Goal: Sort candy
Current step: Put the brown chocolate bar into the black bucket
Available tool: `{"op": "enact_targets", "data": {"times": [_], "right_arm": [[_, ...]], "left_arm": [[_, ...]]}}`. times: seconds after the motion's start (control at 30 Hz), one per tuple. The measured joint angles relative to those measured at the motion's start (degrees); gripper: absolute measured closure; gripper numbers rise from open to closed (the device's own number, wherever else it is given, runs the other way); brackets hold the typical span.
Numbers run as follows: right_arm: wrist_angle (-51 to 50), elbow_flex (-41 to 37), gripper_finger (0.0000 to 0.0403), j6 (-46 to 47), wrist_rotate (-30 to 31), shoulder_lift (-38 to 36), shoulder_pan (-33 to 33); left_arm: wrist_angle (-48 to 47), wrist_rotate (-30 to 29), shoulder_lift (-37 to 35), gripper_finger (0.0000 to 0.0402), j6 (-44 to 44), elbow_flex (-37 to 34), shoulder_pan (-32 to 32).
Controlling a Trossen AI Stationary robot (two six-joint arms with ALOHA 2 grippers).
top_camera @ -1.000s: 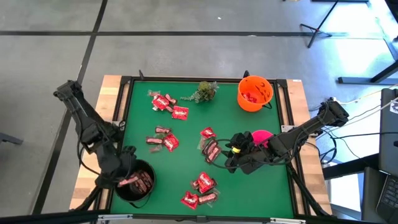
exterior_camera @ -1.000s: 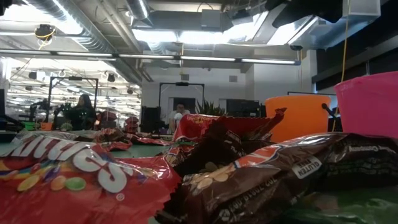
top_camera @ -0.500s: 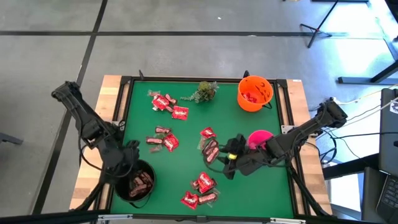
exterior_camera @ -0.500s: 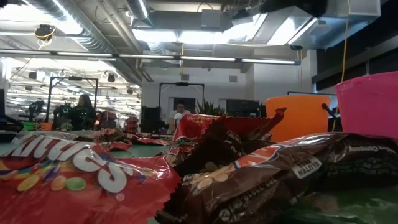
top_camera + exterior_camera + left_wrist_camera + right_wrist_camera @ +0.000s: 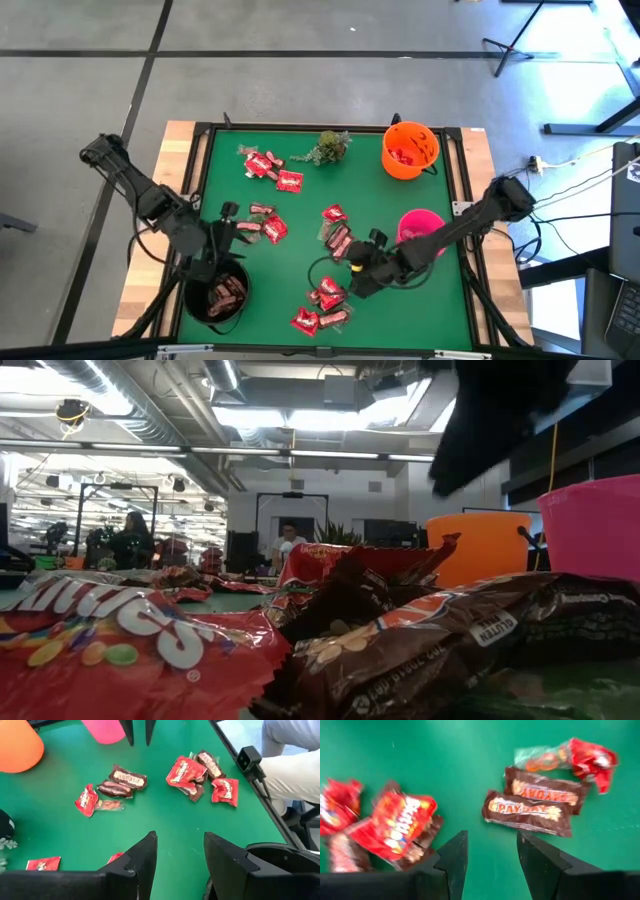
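Candy lies in loose groups on the green table: red packets and brown bars at the far left [image 5: 268, 168], left of centre [image 5: 262, 225], at the centre [image 5: 337, 233] and near the front [image 5: 325, 305]. My left gripper [image 5: 236, 222] [image 5: 180, 855] stands open and holds nothing, just beyond the black bowl [image 5: 220, 295]. My right gripper [image 5: 345, 280] [image 5: 492, 850] is open and holds nothing. It hovers low between the centre group and the front group, above two brown bars [image 5: 527, 812] and a red packet [image 5: 402, 827].
The black bowl holds brown bars, and the orange bowl [image 5: 410, 150] at the far right holds red packets. A pink bowl [image 5: 418, 225] stands beside my right arm. A green plant sprig [image 5: 330, 147] lies at the far middle. A raised black rim [image 5: 205, 180] borders the table.
My left gripper has risen from over the black bowl and swung toward the table's far side and middle, turning as it went. My right gripper has sunk and moved from beside the pink bowl toward the left and near edge, down over the candy.
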Motion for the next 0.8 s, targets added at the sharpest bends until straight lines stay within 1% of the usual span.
{"op": "enact_targets", "data": {"times": [0.13,0.27,0.33,0.57,0.8], "right_arm": [[-0.43,0.0,0.0237,-5.87,-2.46,2.72,-1.78],[-0.89,-0.02,0.0237,-10.31,-4.69,3.71,-3.88],[-1.58,-0.02,0.0237,-12.14,-4.68,3.71,-4.77],[-1.34,-0.02,0.0237,-23.41,-3.1,3.71,-6.74],[-1.5,-0.02,0.0237,-28.54,-2.52,3.71,-8.96]], "left_arm": [[0.17,1.93,0.02,0.025,2.24,-0.02,2.22],[0.21,2.79,0.02,0.025,2.41,-0.02,3.48],[0.24,3.62,0.02,0.025,2.41,-0.02,3.94],[0.37,3.81,0.02,0.025,2.44,-0.04,4.16],[0.39,4.78,0.02,0.025,2.39,-0.07,4.16]]}}
